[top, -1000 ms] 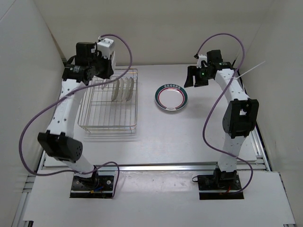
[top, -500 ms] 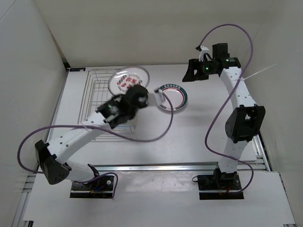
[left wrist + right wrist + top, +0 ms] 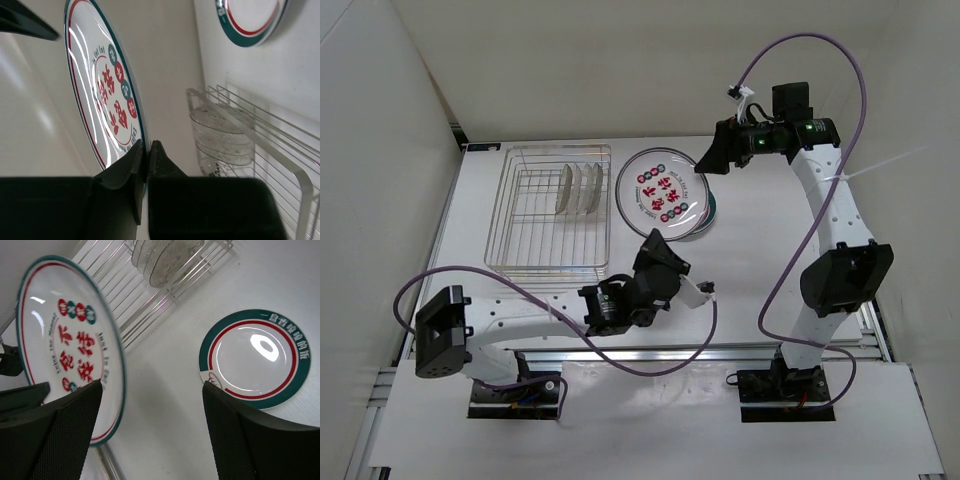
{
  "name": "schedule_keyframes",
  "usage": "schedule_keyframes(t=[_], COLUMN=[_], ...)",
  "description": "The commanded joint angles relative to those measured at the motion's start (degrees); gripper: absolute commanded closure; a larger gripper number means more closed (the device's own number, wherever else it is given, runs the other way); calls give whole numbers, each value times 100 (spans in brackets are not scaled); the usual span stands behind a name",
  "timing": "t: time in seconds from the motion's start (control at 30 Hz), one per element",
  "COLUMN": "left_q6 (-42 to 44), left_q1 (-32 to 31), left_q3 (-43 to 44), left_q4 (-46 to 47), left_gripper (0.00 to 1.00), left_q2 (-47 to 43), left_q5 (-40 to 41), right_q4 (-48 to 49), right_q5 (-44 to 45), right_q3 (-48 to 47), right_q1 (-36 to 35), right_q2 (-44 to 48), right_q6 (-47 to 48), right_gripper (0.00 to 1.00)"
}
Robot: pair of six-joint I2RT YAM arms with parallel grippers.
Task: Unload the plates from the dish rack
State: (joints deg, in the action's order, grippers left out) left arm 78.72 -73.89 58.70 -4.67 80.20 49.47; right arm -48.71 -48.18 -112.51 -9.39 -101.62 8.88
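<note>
My left gripper (image 3: 655, 243) is shut on the near rim of a white plate (image 3: 660, 195) with a green rim and red characters. It holds the plate up, tilted, to the right of the dish rack (image 3: 555, 255). In the left wrist view the jaws (image 3: 147, 150) pinch that plate's edge (image 3: 105, 90). My right gripper (image 3: 704, 165) is open at the plate's far right rim, and it also shows in the right wrist view (image 3: 155, 405) beside the held plate (image 3: 65, 340). A second green-rimmed plate (image 3: 255, 357) lies flat on the table, mostly hidden in the top view (image 3: 709, 208). Clear plates (image 3: 578, 188) stand in the rack.
The wire rack (image 3: 260, 145) stands at the left of the table with the clear plates (image 3: 222, 135) upright near its far right corner. White walls close in the table at the back and both sides. The left arm lies low across the table's near middle.
The left arm has swung from the rack to the right and low, carrying the plate over the plate on the table. The right gripper has moved in toward the held plate's rim.
</note>
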Motion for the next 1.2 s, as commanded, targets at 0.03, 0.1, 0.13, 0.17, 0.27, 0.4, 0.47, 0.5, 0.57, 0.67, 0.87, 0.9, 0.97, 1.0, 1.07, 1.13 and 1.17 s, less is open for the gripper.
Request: schedule_keyframes(t=[0.03, 0.1, 0.13, 0.17, 0.27, 0.4, 0.47, 0.5, 0.57, 0.67, 0.87, 0.9, 0.97, 1.0, 1.07, 1.13, 1.17], left_q6=[794, 794, 855, 856, 996, 996, 1067, 1067, 1006, -483, -3310, -3310, -3398, -3503, -3705, -4116, -4319], left_q1=[-187, -187, -240, -240, -240, -188, -109, -108, 84, 339, 1007, 1095, 1541, 1744, 2375, 2825, 3227], left_q3=[106, 186, 186, 186, 125, 54, 54, 54, 54, 921, 1990, 1788, 1575, 1670, 2092, 2599, 2803], left_q4=[1548, 1609, 1688, 1810, 2030, 2154, 2303, 2304, 2304, -34, -4489, -4438, -4438, -4368, -4298, -3947, -3893], left_gripper=[89, 89, 89, 89, 89, 89, 89, 89, 59, 24, 0, 0, 0, 0, 0, 0, 0], left_q2=[127, 258, 259, 320, 320, 373, 373, 373, 435, 575, 524, 409, 260, 259, 259, 408, 565], left_q5=[449, 449, 397, 396, 344, 344, 282, 282, 282, 309, -1325, -1387, -1598, -1720, -1897, -1985, -2064], right_q4=[-288, -288, -288, -288, -288, -350, -350, -272, -61, 799, 1251, 1128, 1066, 1065, 1012, 1012, 1012], right_q5=[-525, -648, -718, -867, -1034, -1386, -1518, -1519, -1300, 292, 2400, 2488, 2786, 2840, 2841, 2841, 2841], right_q3=[-236, -175, -123, -122, -61, -8, -8, -8, 80, 413, -76, -400, -657, -841, -895, -896, -896], right_q1=[25, 25, 25, 25, 25, 25, 25, 25, 25, 25, 192, 192, 244, 244, 244, 244, 244], right_q2=[-103, -42, -42, -42, -42, -42, -42, -94, -42, 107, -575, -726, -1146, -1280, -1587, -1746, -1895], right_q6=[219, 289, 289, 289, 289, 184, 105, 35, -290, -1150, -1144, -1074, -951, -950, -888, -888, -888], right_gripper=[16, 20, 24, 30, 59, 88, 100, 100, 100, 100, 100, 100, 100, 100, 100, 100, 100])
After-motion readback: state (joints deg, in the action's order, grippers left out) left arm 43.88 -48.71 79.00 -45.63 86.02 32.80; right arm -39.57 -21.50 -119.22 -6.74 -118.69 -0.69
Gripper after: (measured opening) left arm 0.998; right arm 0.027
